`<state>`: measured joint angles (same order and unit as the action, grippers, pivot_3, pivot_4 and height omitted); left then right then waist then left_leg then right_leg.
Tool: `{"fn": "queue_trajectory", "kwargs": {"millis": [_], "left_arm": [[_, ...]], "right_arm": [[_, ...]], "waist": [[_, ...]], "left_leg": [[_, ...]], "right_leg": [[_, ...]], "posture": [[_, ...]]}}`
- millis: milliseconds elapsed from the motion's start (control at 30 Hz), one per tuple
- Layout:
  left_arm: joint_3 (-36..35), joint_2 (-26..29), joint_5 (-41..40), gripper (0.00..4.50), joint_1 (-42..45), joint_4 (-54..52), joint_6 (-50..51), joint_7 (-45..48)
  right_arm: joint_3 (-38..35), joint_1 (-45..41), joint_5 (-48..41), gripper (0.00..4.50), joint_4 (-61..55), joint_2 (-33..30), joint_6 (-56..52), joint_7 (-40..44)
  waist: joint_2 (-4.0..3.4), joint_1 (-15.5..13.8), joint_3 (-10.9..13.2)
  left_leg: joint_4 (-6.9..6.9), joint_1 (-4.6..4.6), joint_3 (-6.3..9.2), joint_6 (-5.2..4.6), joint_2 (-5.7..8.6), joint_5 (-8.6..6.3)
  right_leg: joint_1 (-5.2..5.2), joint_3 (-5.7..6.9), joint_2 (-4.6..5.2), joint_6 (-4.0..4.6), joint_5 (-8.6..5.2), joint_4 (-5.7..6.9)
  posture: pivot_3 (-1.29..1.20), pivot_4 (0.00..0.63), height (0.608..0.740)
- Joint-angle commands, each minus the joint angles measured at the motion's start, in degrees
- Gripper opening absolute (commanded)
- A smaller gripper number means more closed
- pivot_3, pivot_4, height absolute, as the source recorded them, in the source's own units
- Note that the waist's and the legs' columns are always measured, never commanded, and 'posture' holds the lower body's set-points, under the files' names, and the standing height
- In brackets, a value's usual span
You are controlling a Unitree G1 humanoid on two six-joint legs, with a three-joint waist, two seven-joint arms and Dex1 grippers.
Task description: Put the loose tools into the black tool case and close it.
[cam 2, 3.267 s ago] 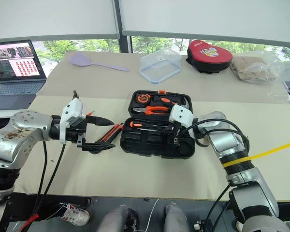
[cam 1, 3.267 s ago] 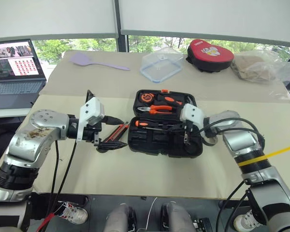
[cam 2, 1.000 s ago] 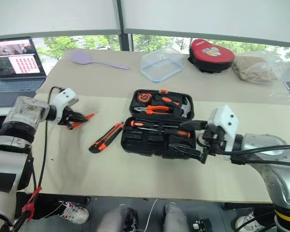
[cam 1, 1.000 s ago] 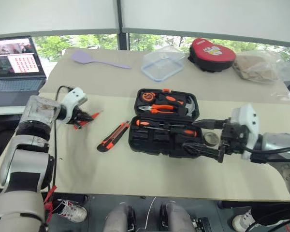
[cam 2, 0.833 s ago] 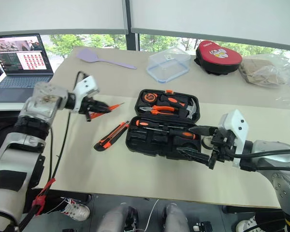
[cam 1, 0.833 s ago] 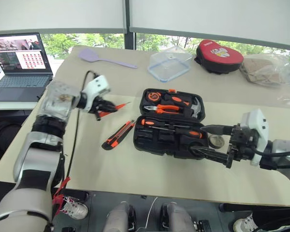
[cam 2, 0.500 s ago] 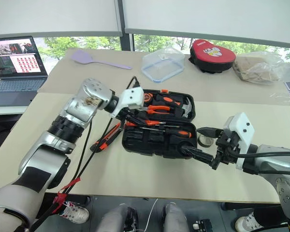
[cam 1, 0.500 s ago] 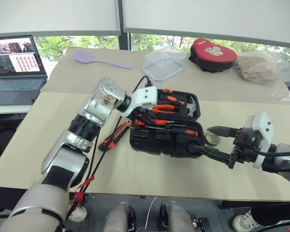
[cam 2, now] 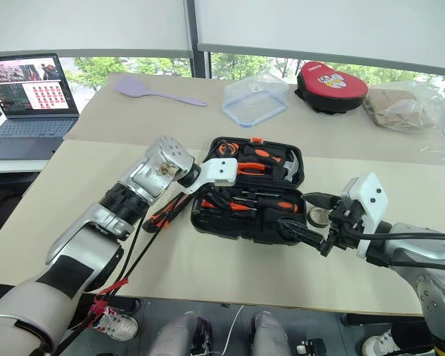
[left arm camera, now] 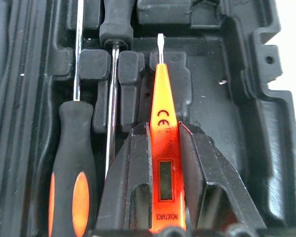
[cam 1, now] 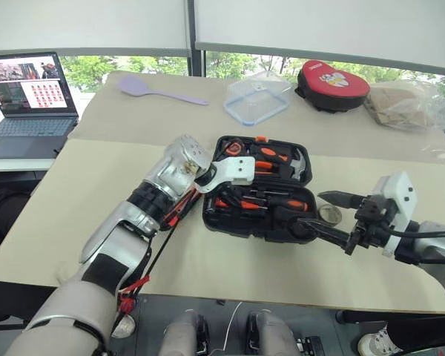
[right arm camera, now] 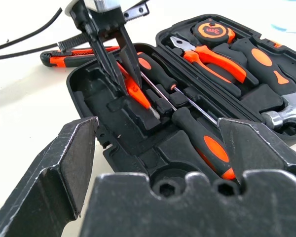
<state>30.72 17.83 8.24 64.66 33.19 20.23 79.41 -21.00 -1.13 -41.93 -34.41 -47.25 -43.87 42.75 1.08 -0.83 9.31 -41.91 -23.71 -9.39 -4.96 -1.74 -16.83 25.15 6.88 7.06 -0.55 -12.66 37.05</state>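
The slim orange screwdriver [left arm camera: 164, 148] is being held in the left gripper [left arm camera: 164, 163] jaws over its slot in the black tool case [cam 1: 237, 219], mid-bench. At three o'clock, the right gripper [cam 1: 334, 215] jaws are waiting wide, leaving room.

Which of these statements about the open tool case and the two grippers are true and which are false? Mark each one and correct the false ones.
1. The left gripper is shut on the slim orange screwdriver over the black tool case. True.
2. The right gripper holds the grey tape roll. False: its jaws are open and empty, and the roll lies on the table beside the case.
3. The utility knife is already in a slot of the case. False: it lies on the table outside the case.
4. The case lid is shut. False: it lies open, with the pliers and tape measure showing.
5. Two black-and-orange screwdrivers lie in the case. True.
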Motion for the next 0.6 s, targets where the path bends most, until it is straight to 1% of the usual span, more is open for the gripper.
{"fn": "queue_trajectory", "kwargs": {"millis": [33,200,333,467,500,533,600], "left_arm": [[0.24,-1.45,1.63,0.37,2.12,2.54,-0.45,-1.78],[0.34,-1.57,2.44,0.37,2.48,4.28,-1.50,-1.24],[0.55,-0.27,2.99,0.37,1.74,3.43,-1.79,0.38],[-0.64,-0.64,2.40,0.37,1.52,2.89,-2.02,0.34],[-0.97,-0.75,2.07,1.37,1.53,2.68,-1.91,0.42],[-1.47,-0.86,1.53,1.58,1.68,2.33,-1.17,0.67],[-2.69,-0.98,0.47,2.34,2.06,1.61,0.42,0.77]], "right_arm": [[-0.98,0.14,-0.17,4.50,-1.40,0.57,1.73,-0.86],[-0.93,0.58,-0.11,4.50,-1.79,1.27,1.70,-1.40],[-0.80,0.66,-0.01,4.50,-1.82,1.38,1.80,-1.60],[-0.45,0.30,0.12,4.50,-1.50,1.30,1.94,-1.57],[-0.37,0.19,0.15,4.50,-1.41,1.29,1.95,-1.56],[-0.27,0.04,0.14,4.50,-1.31,1.26,1.90,-1.54],[-0.12,-0.17,0.08,4.50,-1.23,1.15,1.83,-1.47]], "waist": [[0.00,-0.01,0.00],[0.00,-0.09,0.00],[0.00,0.05,0.00],[0.00,0.13,0.00],[0.00,0.12,0.00],[0.00,0.13,0.00],[0.00,0.10,0.00]], "left_leg": [[0.00,0.00,0.00,0.00,0.00,0.00],[0.00,0.00,0.02,-0.01,0.01,0.00],[0.00,0.00,0.03,-0.02,0.00,-0.01],[0.00,0.00,0.03,-0.02,-0.01,-0.01],[0.00,0.00,0.03,-0.02,-0.01,-0.01],[0.00,0.00,0.03,-0.02,-0.01,-0.01],[0.00,-0.01,0.03,-0.02,-0.01,-0.01]], "right_leg": [[0.00,0.00,0.00,0.00,0.00,0.00],[-0.02,0.01,0.01,0.00,0.00,0.00],[-0.02,0.01,0.01,0.00,0.00,0.00],[0.00,0.01,0.01,0.01,0.00,0.01],[0.00,0.00,0.01,0.01,0.00,0.00],[0.00,0.01,0.01,0.01,0.00,0.01],[0.01,0.00,0.01,0.01,0.00,0.01]], "posture": [[0.00,0.150,0.731],[0.00,0.150,0.731],[0.00,0.150,0.731],[0.00,0.150,0.731],[0.00,0.150,0.731],[0.00,0.150,0.731],[0.00,0.150,0.731]]}}
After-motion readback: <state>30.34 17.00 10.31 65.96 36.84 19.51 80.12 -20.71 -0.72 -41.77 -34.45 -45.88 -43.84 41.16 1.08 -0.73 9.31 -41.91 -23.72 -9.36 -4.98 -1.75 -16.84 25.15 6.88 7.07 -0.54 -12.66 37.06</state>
